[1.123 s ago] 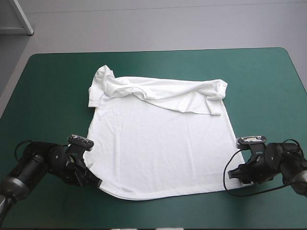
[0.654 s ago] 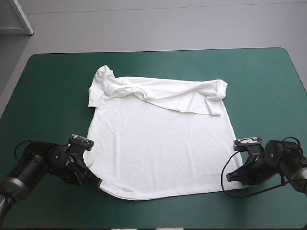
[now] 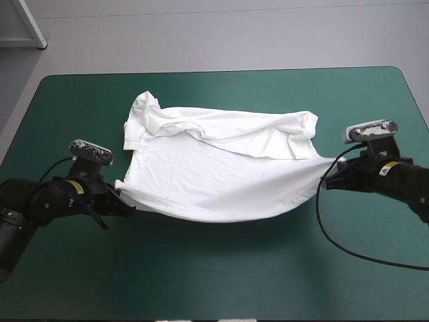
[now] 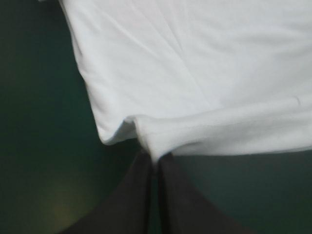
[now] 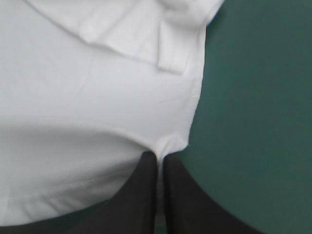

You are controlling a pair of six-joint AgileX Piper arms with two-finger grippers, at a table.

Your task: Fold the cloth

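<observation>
My left claw (image 4: 155, 158) is pinched almost closed, its two black fingers (image 4: 131, 195) meeting in a point with a corner of the white shirt (image 4: 195, 73) caught between the tips. The hem runs out from that pinch as a thick folded band, and the cloth spreads ahead of the fingers as a smooth white field. The teal-green cover (image 4: 39, 146) shows beside and under it.

My right claw (image 5: 159, 157) is the same: nearly closed, with the other hem corner gathered in a small pucker at the tips. The stitched hem trails away to one side, and bare cover lies on the other.

From above, taking the shirt's middle as the dial, my left claw (image 3: 123, 200) sits at about eight o'clock and my right claw (image 3: 330, 176) at about three. The hem hangs between them in a shallow sagging curve toward six o'clock, casting a shadow on the cover (image 3: 221, 282).

The shirt (image 3: 221, 174) lies in the middle of the table. Its upper part rests rumpled toward twelve o'clock, with a bunched sleeve (image 3: 141, 114) at eleven and a folded-in sleeve (image 3: 303, 137) at two. Open cover surrounds the shirt on all sides.
</observation>
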